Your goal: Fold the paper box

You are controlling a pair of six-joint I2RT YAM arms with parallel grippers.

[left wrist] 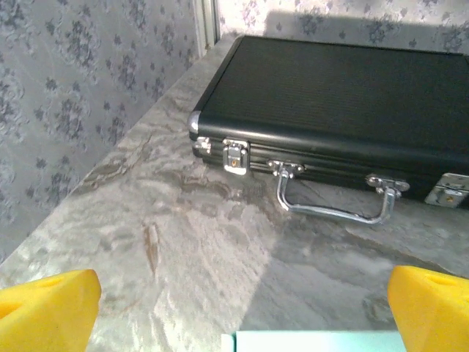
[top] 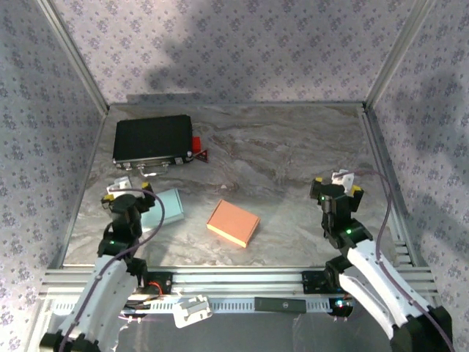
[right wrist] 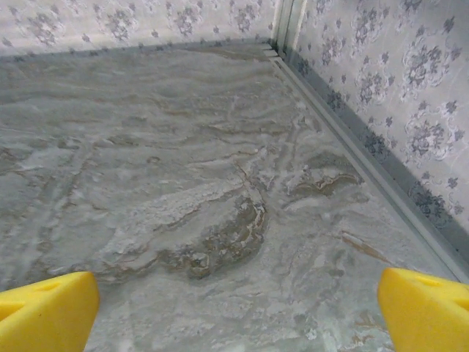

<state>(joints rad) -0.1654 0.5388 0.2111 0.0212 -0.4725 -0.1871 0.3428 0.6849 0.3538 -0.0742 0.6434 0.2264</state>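
Orange paper box (top: pixel 233 224) lying flat on the grey marbled table (top: pixel 278 154), midway between the two arms
It sits near the front edge, turned at a slant, with nothing touching it; just to its left lies a pale teal box (top: pixel 165 205), whose near end is beside the left gripper (top: pixel 130 189), and the left wrist view shows that box's edge (left wrist: pixel 315 341) low between the yellow fingertips (left wrist: pixel 44 312), which are spread wide with nothing held; farther back on the left stands a black case (top: pixel 152 139) with chrome latches and a handle (left wrist: pixel 333 209), a small red object (top: pixel 198 147) at its right end; the right gripper (top: pixel 338 187) hangs well to the right of the orange box, jaws wide apart over bare table, gripping nothing
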